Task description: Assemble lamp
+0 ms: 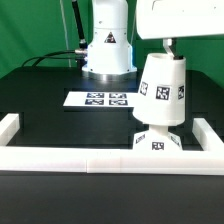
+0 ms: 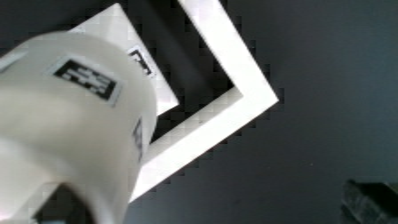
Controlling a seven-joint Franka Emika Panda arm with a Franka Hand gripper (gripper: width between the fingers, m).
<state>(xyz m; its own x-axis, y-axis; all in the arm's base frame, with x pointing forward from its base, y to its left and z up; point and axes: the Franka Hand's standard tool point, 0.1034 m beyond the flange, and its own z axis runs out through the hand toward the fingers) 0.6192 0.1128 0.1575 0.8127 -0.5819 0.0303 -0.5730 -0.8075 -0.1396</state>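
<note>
The white tapered lamp shade [image 1: 163,88] with black-and-white tags stands slightly tilted on the square lamp base [image 1: 156,144], near the front rail on the exterior view's right. The bulb is hidden under the shade. My gripper [image 1: 170,46] is right at the shade's narrow top. In the wrist view the shade [image 2: 71,110] fills one side. My gripper [image 2: 214,214] shows one dark finger [image 2: 374,196] far from the shade and a dark shape beside the shade's narrow end. The jaws stand wide apart and open, not clamped on the shade.
The marker board [image 1: 105,98] lies in front of the robot's pedestal [image 1: 107,55]. A long white border rail [image 1: 100,161] runs along the front and up both sides. Its corner shows in the wrist view [image 2: 240,80].
</note>
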